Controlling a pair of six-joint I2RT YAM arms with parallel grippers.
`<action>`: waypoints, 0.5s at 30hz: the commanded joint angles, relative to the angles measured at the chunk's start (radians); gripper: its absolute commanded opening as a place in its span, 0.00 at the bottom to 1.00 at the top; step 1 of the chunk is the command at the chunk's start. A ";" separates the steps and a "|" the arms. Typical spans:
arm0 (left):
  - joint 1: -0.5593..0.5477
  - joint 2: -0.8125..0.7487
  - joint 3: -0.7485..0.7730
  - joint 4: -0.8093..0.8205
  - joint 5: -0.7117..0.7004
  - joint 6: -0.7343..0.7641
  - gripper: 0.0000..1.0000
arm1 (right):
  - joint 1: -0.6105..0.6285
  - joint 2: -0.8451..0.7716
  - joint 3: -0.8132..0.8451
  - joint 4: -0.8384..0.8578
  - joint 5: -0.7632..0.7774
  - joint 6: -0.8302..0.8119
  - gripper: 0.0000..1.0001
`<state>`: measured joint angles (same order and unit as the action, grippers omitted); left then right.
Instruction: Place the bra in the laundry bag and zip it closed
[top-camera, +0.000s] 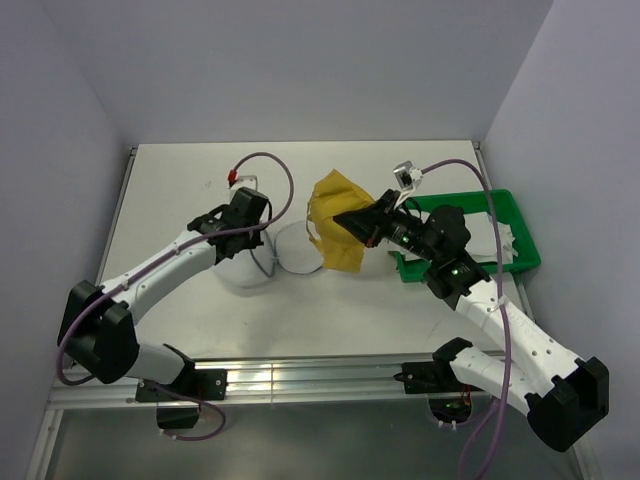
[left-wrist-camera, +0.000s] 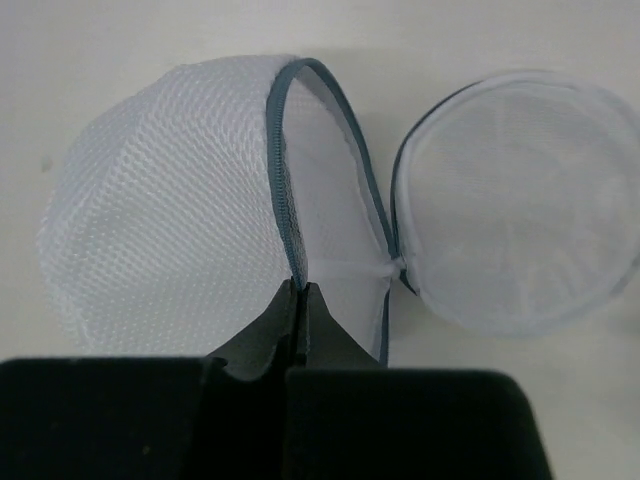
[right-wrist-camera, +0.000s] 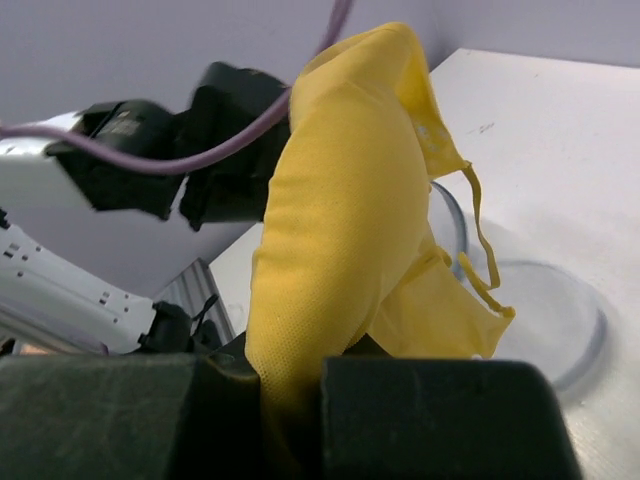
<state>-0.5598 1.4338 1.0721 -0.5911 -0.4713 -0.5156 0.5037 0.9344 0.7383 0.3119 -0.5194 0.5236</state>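
Farther from the lens, the left gripper (left-wrist-camera: 300, 298) has its jaws clenched on the grey zipper rim (left-wrist-camera: 279, 150) of the laundry bag (left-wrist-camera: 170, 220), lying open on the bench (top-camera: 170, 190) at frame centre. Right of it, the right gripper (top-camera: 368, 228) grasps in its jaws the yellow bra (top-camera: 335, 225), hanging over the bag. Both seem light and limp; the stiff rim looks the best hold.

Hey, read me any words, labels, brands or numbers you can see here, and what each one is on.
None readable in any view.
The laundry bag, bra and green tray carry no print.
A faint mark on the table is too small to read.
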 joint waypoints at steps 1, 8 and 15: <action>-0.045 -0.103 0.014 0.175 0.169 -0.055 0.00 | -0.007 -0.048 0.029 0.016 0.103 0.004 0.00; -0.048 -0.315 -0.224 0.411 0.246 -0.150 0.00 | -0.001 -0.004 0.095 0.104 0.136 0.120 0.00; -0.046 -0.415 -0.464 0.621 0.258 -0.235 0.00 | 0.139 0.145 0.096 0.318 0.222 0.202 0.00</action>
<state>-0.6102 1.0470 0.6601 -0.1284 -0.2337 -0.6956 0.5743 1.0332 0.7876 0.4904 -0.3565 0.6857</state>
